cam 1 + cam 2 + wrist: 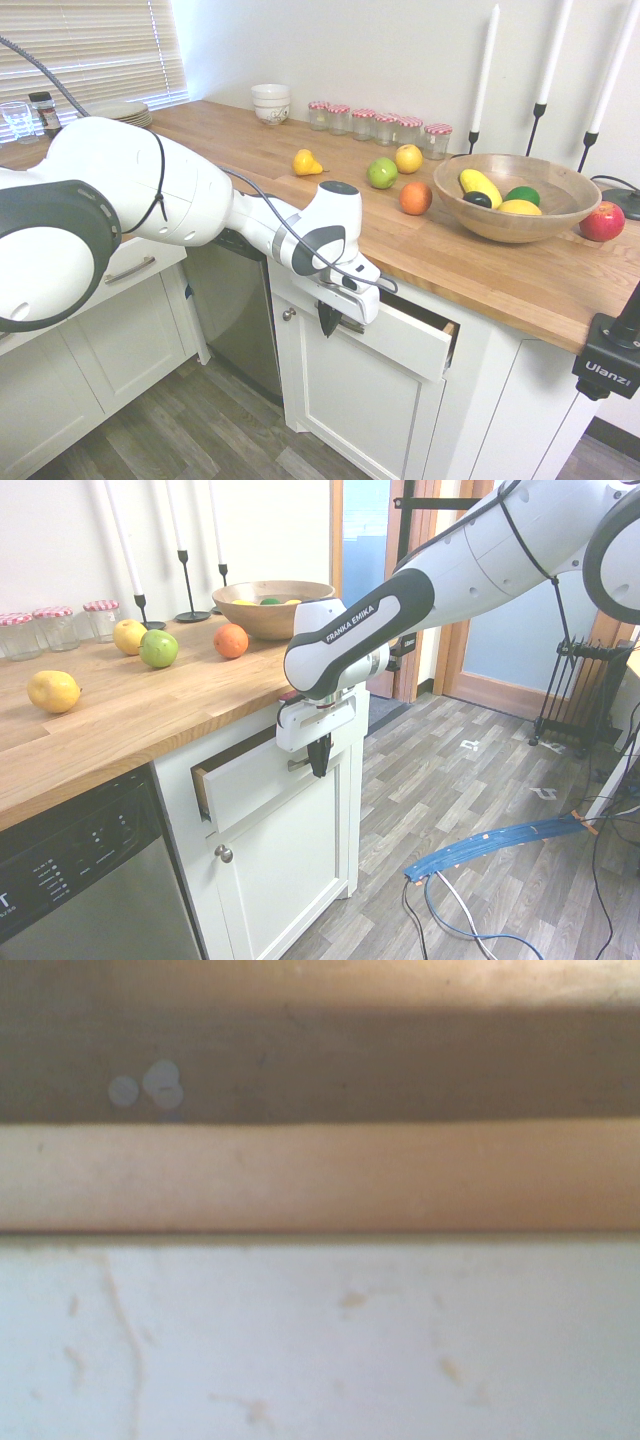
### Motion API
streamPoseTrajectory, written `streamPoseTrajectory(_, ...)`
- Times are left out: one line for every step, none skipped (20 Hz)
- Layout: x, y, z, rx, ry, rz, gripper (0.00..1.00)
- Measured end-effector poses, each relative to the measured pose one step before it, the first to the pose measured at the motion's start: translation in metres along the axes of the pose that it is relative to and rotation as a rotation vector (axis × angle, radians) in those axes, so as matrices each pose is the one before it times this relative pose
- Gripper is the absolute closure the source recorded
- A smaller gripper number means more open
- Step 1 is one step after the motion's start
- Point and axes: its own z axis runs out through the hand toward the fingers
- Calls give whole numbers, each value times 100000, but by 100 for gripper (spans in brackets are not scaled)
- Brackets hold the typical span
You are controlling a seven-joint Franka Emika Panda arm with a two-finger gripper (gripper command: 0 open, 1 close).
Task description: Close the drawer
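Kitchen cabinets in white carry a wooden countertop [250, 140] along a pale wall. First exterior view: the drawer [405, 345] sits directly under the countertop edge, above a cabinet door [350, 410] with a round knob, and stands partly open, showing a strip of its wooden side. The white arm reaches in from the picture's left, and the gripper [328, 320] hangs in front of the drawer's white front panel, fingers pointing down; they are together. On the countertop stand a wooden bowl [510, 215] with fruit, an orange [415, 197], a green apple [382, 173], a row of jars [380, 125] and a red apple [602, 221]. Second exterior view: the arm enters from the picture's right, and the gripper [320, 755] is against the drawer [250, 780] front, at its handle. A dishwasher [80, 880] stands beside the cabinet. Wrist view: close and blurred, it shows the white drawer front [320, 1350] below a wooden edge band.
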Motion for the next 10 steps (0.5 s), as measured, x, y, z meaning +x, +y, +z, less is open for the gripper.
streamPoseTrajectory(1,7,-10,-84,-104,9,0)
streamPoseTrajectory(0,0,-8,-36,-48,25,0)
streamPoseTrajectory(1,0,0,0,0,17,0)
streamPoseTrajectory(0,0,0,0,1,1,0)
streamPoseTrajectory(-1,0,-1,2,2,2,0)
streamPoseTrajectory(-5,9,-21,93,108,14,0)
streamPoseTrajectory(-24,31,-25,278,303,50,0)
streamPoseTrajectory(-46,56,-44,472,521,82,0)
streamPoseTrajectory(-21,110,-160,1047,1240,171,0)
streamPoseTrajectory(-119,204,-255,898,955,211,0)
